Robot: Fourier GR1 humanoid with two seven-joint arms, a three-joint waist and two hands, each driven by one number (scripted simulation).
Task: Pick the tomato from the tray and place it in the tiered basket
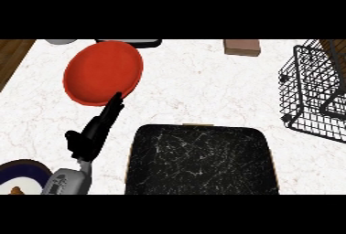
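head view: left robot hand (94,130) is held open, fingers straight w/ tips at the red plate (103,68), off the tray (202,160), prob. idle; no tomato is seen on it or in the tiered basket (300,87); right robot hand isn't seen.

A: Any writing to read here, a label, a brand, a number?

B: None. The red plate (103,72) is plain colour, with no mark on it.

A: And the black tray (202,160)?

B: Only pale scratch-like veins across its dark top, no letters or digits.

A: The brown block (242,46) at the far edge?

B: Its face is bare. The wire basket (314,91) carries no tag or sign, and the counter (202,82) shows only marble veining.
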